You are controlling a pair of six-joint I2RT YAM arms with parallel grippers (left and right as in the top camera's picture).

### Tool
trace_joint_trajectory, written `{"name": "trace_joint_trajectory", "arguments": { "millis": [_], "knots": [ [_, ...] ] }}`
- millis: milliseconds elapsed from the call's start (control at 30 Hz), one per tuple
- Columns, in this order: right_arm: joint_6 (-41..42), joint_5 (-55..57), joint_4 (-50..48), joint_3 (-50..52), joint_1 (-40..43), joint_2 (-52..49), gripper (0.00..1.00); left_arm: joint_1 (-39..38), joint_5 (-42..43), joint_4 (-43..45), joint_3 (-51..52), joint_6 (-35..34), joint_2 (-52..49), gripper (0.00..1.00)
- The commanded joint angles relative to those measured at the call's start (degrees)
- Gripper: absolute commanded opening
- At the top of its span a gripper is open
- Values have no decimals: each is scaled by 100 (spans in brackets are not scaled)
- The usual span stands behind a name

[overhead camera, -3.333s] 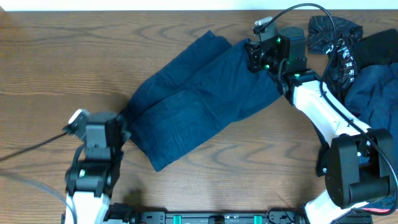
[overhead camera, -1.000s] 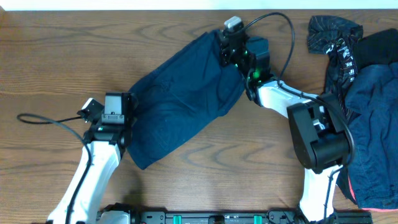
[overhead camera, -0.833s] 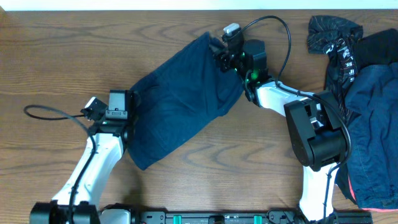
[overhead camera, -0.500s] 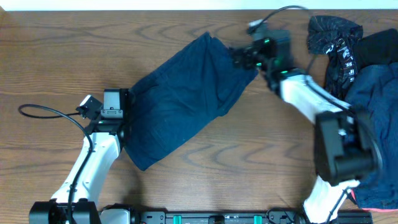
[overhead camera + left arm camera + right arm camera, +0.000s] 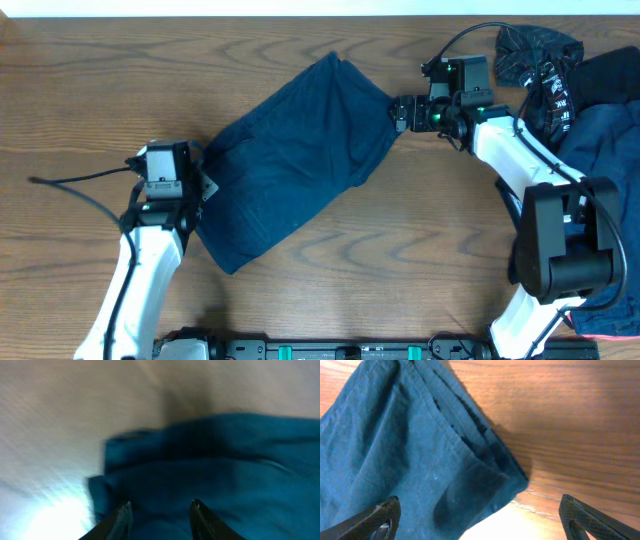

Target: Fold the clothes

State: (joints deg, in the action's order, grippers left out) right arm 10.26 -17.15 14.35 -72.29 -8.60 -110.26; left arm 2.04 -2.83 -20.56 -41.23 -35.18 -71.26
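- Brown wood-grain table is seen from above, with dark cloth lying on it at the middle and at the right edge
- Plain navy garment is laid slantwise across the middle of the table, from lower left to upper right; it is doubled over into one long, softly creased slab, and stitched edges are stacked in layers at its upper-right corner
- More navy cloth is heaped at the right edge, well apart from the laid-out piece
- Black garment with white print is bunched at the top right, against that heap
- Right gripper is held just beside the upper-right corner, jaws spread wide, nothing between them
- Left gripper is placed over the lower-left edge, jaws partly parted, no cloth pinched; this view is blurred
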Motion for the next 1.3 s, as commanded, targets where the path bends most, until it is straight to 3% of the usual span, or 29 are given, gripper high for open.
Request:
{"name": "trace_joint_trajectory", "arguments": {
  "millis": [0, 300, 400, 433, 500, 567, 600, 833, 1067, 1267],
  "knots": [
    [153, -175, 31, 9, -151, -273, 98, -31, 1071, -37, -149, 476, 251, 40],
    [474, -181, -203, 9, -164, -892, 96, -127, 1099, -339, -101, 754, -361, 40],
    [476, -199, -376, 9, -188, -935, 89, -127, 1084, -313, -98, 754, -750, 40],
    [474, -197, -457, 9, -192, -935, 80, -127, 1043, -286, -101, 754, -896, 39],
    [476, -201, -588, 9, -197, -935, 50, -127, 909, -238, -101, 754, -1134, 40],
    [474, -245, -597, 7, -192, -931, 7, -127, 765, -155, -101, 754, -1388, 40],
    [474, -269, -546, 7, -173, -931, 1, -127, 699, -107, -101, 754, -1510, 40],
    [562, -181, 988, 7, 181, -660, 1, -120, 623, 332, -101, 756, -1886, 40],
    [1167, 1165, 2881, 7, 579, -168, 1, -120, 688, 702, -101, 1423, -1871, 40],
    [1204, 1327, 3512, 7, 560, 72, 1, -120, 688, 988, -131, 1762, -1652, 45]
  ]
}}
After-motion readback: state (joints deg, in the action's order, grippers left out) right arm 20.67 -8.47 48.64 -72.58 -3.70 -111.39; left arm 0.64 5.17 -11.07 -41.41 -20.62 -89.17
